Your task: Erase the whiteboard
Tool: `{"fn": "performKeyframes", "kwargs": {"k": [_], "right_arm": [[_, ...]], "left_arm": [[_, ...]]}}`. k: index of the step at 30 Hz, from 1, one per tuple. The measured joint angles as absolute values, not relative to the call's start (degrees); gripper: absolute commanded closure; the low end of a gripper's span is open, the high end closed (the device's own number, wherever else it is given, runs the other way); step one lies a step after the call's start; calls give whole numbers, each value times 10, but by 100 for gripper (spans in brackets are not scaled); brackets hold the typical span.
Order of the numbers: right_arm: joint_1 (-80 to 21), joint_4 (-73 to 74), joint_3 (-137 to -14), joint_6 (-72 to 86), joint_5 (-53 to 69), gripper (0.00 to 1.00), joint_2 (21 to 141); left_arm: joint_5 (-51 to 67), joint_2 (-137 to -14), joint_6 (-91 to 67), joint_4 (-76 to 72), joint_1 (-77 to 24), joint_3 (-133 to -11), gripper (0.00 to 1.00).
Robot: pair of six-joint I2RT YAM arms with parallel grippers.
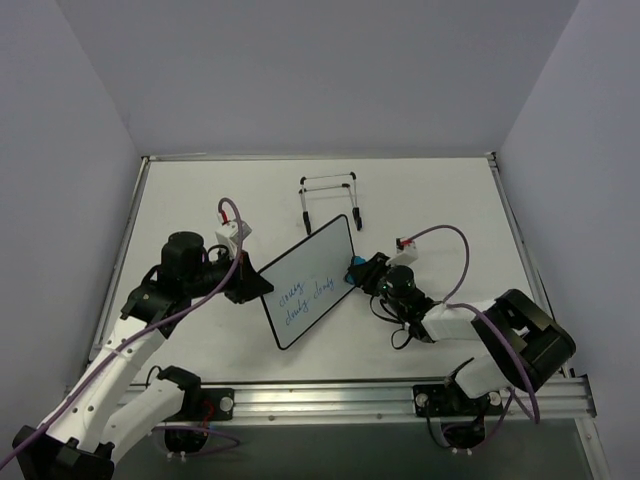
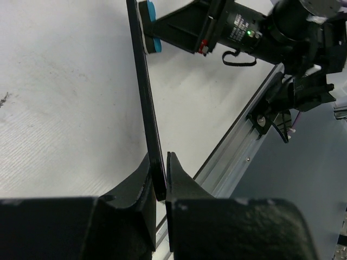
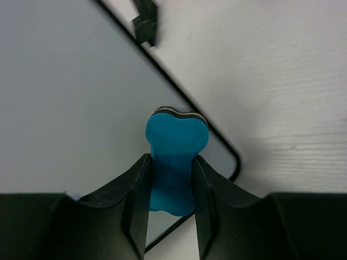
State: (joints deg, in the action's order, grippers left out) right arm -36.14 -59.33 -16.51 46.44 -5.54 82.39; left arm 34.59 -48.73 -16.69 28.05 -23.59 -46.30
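Blue bone-shaped eraser block (image 3: 174,141) clamped between closed right fingers (image 1: 365,272), felt edge against the face of the small white rectangular whiteboard with thin black frame (image 1: 310,290), near a rounded corner. Whiteboard held on edge over the white desk (image 1: 450,200), tilted, short side pinched by closed left fingers (image 1: 255,285). Blue handwritten lines (image 1: 305,297) on its lower half. Thin wire easel stand (image 1: 330,190) behind, apart.

Left arm (image 1: 110,370) and right arm (image 1: 455,323): white link shells, black joint housings. A purple cable (image 1: 440,228) ran looped along each. Left end effector (image 2: 159,162) and right end effector (image 3: 171,160) had matt black, wedge-shaped fingers. Green light (image 2: 249,32) glowed beside white lettering on the right wrist housing. A thin black wire loop (image 2: 238,58) hung beneath.
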Motion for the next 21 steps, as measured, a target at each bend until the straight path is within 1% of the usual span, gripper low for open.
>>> {"fn": "performKeyframes", "kwargs": {"k": [7, 13, 16, 21], "right_arm": [[-508, -552, -223, 431, -109, 100, 762], [-629, -578, -278, 419, -194, 100, 777], [-653, -593, -295, 420, -237, 100, 801], [-648, -608, -294, 445, -262, 100, 815]], "left_arm": [[340, -488, -158, 278, -236, -463, 98], [333, -491, -156, 278, -236, -463, 98], [323, -491, -152, 279, -235, -463, 98], [315, -491, -148, 269, -235, -458, 98]]}}
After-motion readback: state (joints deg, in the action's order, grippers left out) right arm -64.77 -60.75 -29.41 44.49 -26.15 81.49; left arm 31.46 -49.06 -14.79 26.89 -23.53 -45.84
